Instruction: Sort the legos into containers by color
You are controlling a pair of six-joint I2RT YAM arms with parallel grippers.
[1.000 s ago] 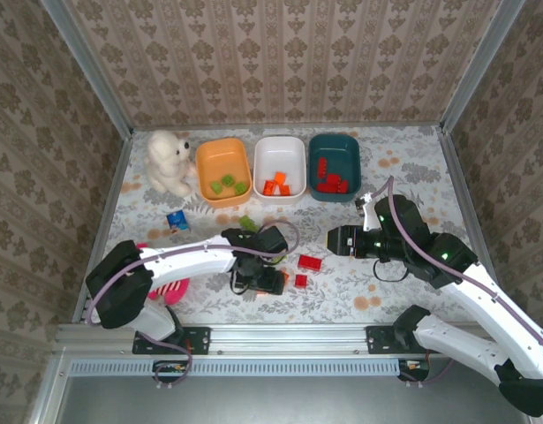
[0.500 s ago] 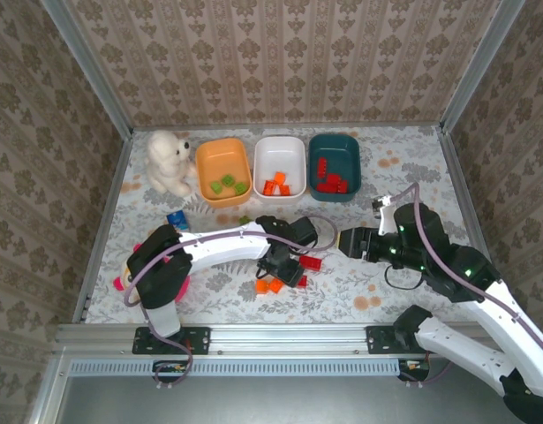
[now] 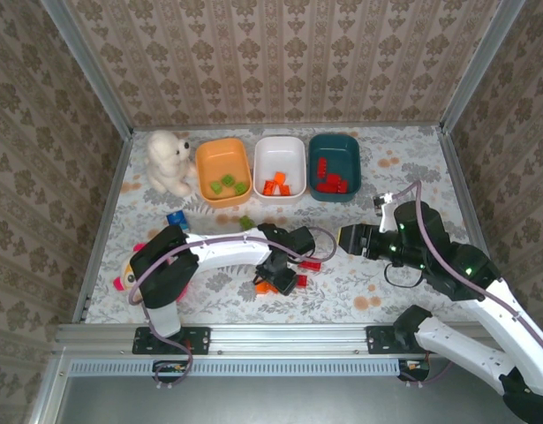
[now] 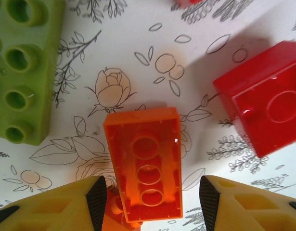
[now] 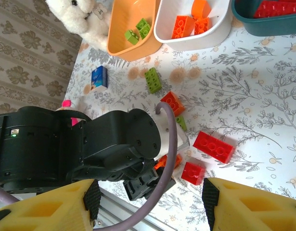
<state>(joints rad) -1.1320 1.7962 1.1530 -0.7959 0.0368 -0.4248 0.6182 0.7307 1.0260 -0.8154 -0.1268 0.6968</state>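
Jaws on my left gripper [image 4: 153, 195] stand spread, one yellow finger [image 4: 66, 209] on each side of an upside-down orange brick [image 4: 145, 163] lying flat on the flowered table [image 4: 138, 57]. In the left wrist view the left pad sits just beside the brick's edge and the right pad is a little apart from it, so I see no pinch. A light green brick [image 4: 22, 67], studs up, sits in the upper left of that frame. A small red brick [image 4: 263, 103], hollow side up, lies at the right. A second bit of orange pokes out from under the orange brick at the bottom edge.

From the top camera that gripper is low and centre in the frame, bent down over the loose legos, with a long red brick [image 3: 308, 262] just to its right. The containers stand in a row across the upper middle. The orange bin [image 3: 218, 159] holds green legos [image 3: 229, 185], the white bin [image 3: 280, 155] holds orange legos [image 3: 275, 185], and the teal bin [image 3: 342, 155] holds red legos [image 3: 333, 181]. A white stuffed animal [image 3: 168, 162] sits just left of the orange bin.

My right gripper [image 3: 343, 238] hangs at centre right, pointing toward the left arm. Its fingers [image 5: 253, 207] are wide apart in the lower corners of the right wrist view, with nothing held between them.
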